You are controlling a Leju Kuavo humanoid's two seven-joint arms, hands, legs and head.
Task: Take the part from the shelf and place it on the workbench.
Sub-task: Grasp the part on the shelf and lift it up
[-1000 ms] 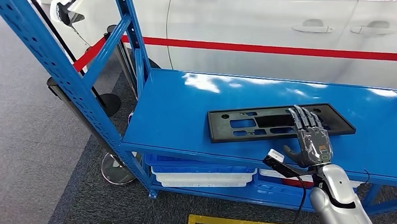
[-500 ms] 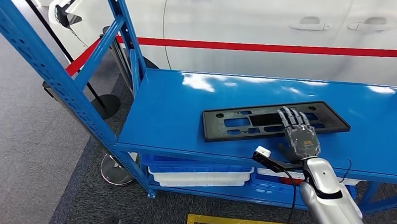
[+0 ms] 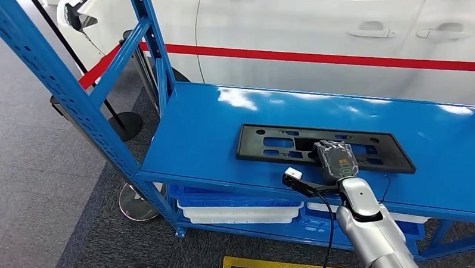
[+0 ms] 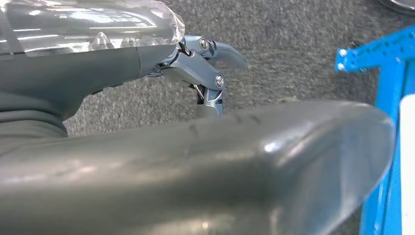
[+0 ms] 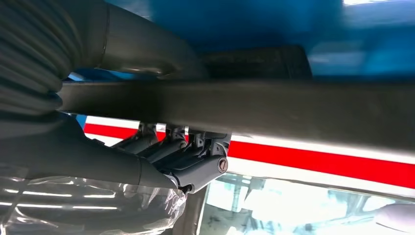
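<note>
part lies flat, long axis running across the shelf, right hand gripping its near edge

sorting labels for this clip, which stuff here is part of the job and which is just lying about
Job:
black part
blue shelf
right hand, gripping the part's near edge

Lying about:
white trays underneath
white car behind
barrier post base

One black part lies on one blue shelf. Below sit several trays, some white. One white car stands far behind.
</note>
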